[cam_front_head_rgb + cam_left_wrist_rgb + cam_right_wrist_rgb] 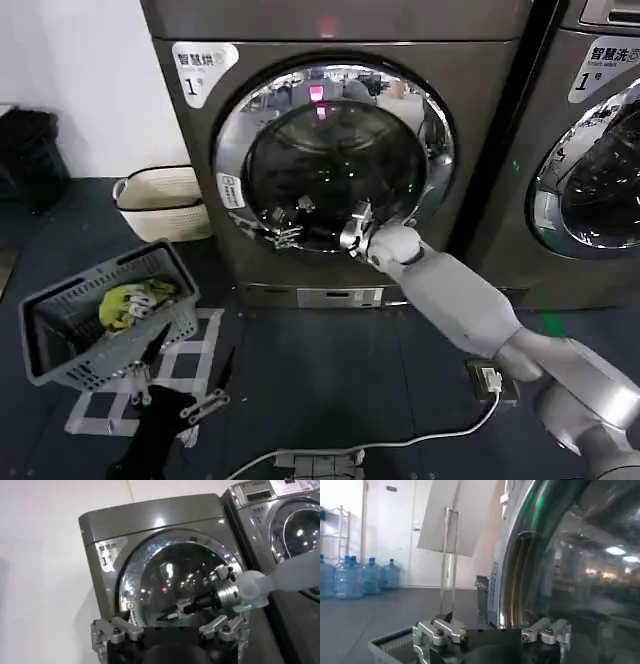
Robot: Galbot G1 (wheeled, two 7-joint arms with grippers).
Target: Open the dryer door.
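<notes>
Now my right gripper (352, 228) up against dryer door (330, 150) glass, low left; cannot tell its grip. Left gripper (175, 385) far, low, spread wide.

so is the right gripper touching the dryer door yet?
Cannot tell. In the head view the right gripper sits over the lower glass of the dryer door, overlapping it, but neither that view nor the wrist views show plain contact or a gap.

Dark floor (400, 380) bears dryer (200, 140), grey basket (60, 350), perhaps a cable (420, 435).
</notes>
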